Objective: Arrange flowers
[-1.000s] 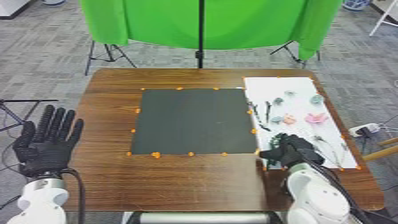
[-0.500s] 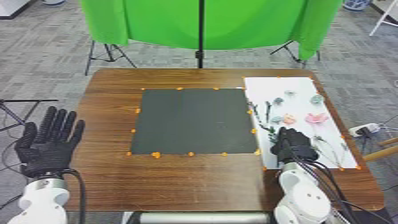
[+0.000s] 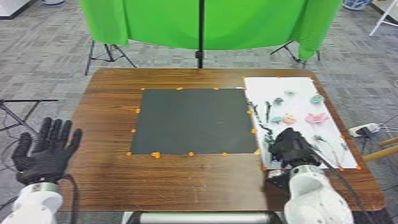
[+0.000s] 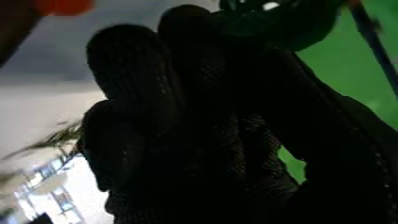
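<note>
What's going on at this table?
It looks like a robot partway through a flower arranging job. Its right hand is at the near end of a white sheet, with something dark green close by it in the right wrist view; I can't tell whether it grips anything. A pink flower and a dark sprig lie on the sheet, beside a dark mat. The left hand is off to the side, fingers straight.

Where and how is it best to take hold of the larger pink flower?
Probably pinch the larger pink flower across its left and right sides, coming down from above: it looks compact, with bare white sheet at both sides.
</note>
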You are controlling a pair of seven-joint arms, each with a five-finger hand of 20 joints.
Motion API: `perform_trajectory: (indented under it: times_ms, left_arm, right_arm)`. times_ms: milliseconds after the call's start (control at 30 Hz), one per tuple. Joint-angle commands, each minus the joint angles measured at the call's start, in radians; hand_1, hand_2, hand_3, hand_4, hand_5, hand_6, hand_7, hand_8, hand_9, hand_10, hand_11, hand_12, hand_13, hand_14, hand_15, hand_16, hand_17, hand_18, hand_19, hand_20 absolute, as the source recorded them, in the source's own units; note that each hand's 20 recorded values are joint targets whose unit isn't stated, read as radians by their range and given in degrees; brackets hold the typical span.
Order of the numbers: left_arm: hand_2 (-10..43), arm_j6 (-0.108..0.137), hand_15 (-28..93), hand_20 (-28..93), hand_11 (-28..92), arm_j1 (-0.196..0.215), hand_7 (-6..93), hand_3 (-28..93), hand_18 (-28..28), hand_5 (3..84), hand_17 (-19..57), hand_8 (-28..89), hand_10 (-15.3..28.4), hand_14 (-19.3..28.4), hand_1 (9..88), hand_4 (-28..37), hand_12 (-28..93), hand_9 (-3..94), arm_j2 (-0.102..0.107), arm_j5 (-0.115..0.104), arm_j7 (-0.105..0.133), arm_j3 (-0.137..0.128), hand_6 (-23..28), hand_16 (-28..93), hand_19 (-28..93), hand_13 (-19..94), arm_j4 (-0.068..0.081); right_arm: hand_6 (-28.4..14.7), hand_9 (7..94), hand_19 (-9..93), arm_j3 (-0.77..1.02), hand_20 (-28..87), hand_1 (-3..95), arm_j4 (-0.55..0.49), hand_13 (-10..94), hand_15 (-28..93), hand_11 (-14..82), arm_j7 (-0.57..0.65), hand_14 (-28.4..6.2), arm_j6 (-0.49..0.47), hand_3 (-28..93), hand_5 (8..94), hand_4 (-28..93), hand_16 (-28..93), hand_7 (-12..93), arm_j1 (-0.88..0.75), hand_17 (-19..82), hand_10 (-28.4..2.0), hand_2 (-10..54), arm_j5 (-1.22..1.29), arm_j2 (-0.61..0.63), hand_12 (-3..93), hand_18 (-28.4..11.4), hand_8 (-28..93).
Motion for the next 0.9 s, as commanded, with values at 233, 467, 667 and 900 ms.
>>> perform_trajectory:
  times_ms: [233, 467, 667, 900]
  left_arm:
    - [13.9, 0.017, 33, 14, 18, 0.065, 8.9, 81, 13.3, 48.8, -7.7, -8, 15.3, 15.2, 27.1, -28.3, 10, 38.9, -0.021, 0.055, -0.03, 0.036, 10.2, -7, 37, 28, -0.004]
    - [14.0, 0.015, 33, 14, 18, 0.005, 9.0, 81, 13.3, 48.8, -7.7, -8, 15.3, 15.3, 27.3, -28.3, 10, 38.9, -0.021, 0.058, -0.029, 0.087, 10.3, -7, 37, 28, 0.019]
    - [14.0, 0.011, 33, 14, 18, -0.022, 9.3, 81, 13.3, 48.8, -7.8, -9, 15.3, 15.2, 27.2, -28.3, 10, 38.9, 0.013, 0.056, -0.014, 0.117, 10.2, -7, 37, 28, 0.025]
    - [13.8, 0.047, 33, 14, 18, -0.064, 9.3, 81, 13.3, 48.8, -7.8, -9, 15.4, 15.2, 27.1, -28.3, 10, 38.9, 0.057, 0.051, -0.045, 0.147, 10.3, -7, 37, 28, 0.037]
  right_arm:
    - [-0.1, 93.7, 93, -0.337, 42, 53.3, 0.046, 92, 40, 17.4, -0.102, -1.7, 0.006, 83, 78.0, -11, 47, 49, 0.278, 59, -9.0, -9.5, -0.112, -0.06, 44.4, -18.4, 15]
    - [0.1, 93.7, 93, -0.569, 44, 52.9, 0.252, 92, 42, 17.5, -0.08, -2.0, -0.066, 83, 77.4, -11, 46, 50, 0.548, 59, -8.7, -9.5, -0.06, -0.148, 44.7, -18.4, 14]
    - [0.1, 93.7, 93, -0.682, 44, 52.2, 0.361, 92, 43, 18.5, 0.015, -2.5, -0.07, 84, 77.4, -10, 45, 50, 0.63, 59, -8.7, -9.5, -0.118, -0.237, 44.0, -19.3, 14]
    - [-0.8, 93.7, 93, -0.71, 46, 51.2, 0.452, 92, 44, 19.5, 0.08, -3.1, -0.087, 84, 76.9, -9, 44, 50, 0.615, 60, -8.4, -9.5, -0.215, -0.327, 43.5, -20.3, 15]
